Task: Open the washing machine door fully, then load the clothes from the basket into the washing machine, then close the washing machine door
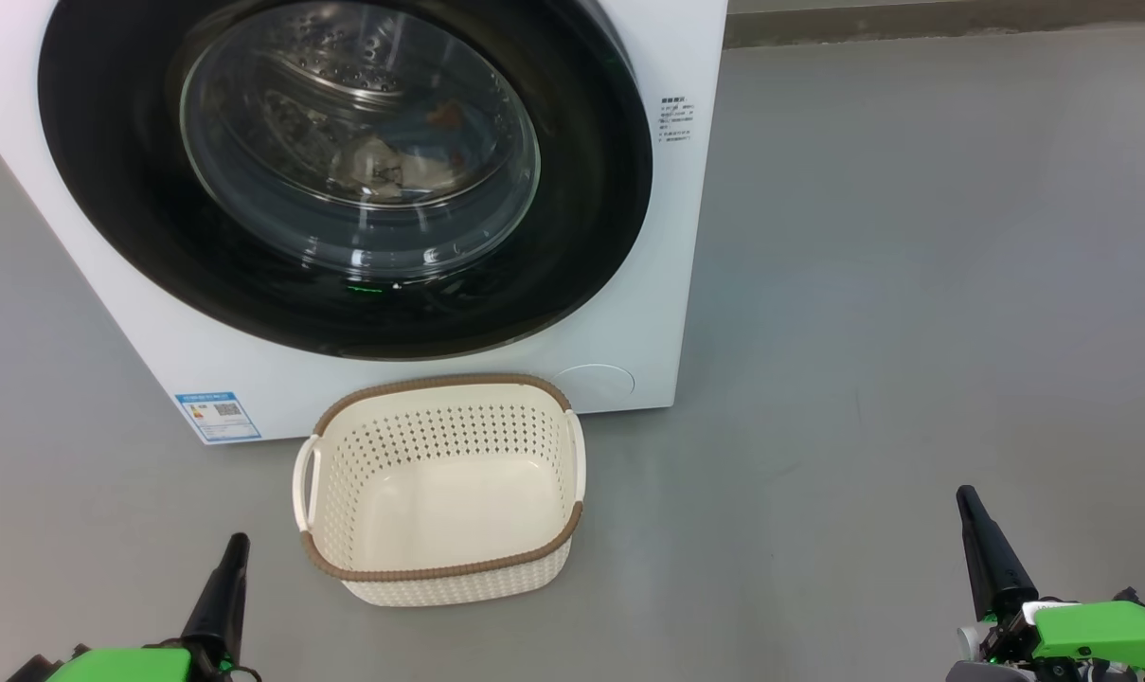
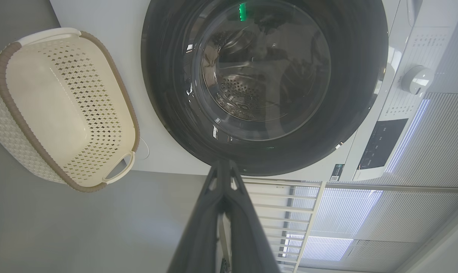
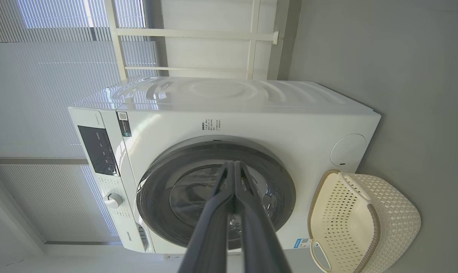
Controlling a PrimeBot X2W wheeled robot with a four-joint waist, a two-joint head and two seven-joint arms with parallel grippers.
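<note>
Pressed together, the left gripper [image 1: 238, 542] and right gripper [image 1: 966, 494] hang well apart from the basket [image 1: 439, 571] over grey floor [image 1: 866, 332]

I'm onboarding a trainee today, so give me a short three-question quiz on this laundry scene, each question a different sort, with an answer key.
1. True or false: the door of the washing machine stands open.
2. The basket is empty. Where do the clothes lie? A) on top of the washing machine B) inside the washing machine C) draped over the basket's rim
3. Fill in: the left pincer and the right pincer are both ____.
Key: 1 false; 2 B; 3 shut.
</note>
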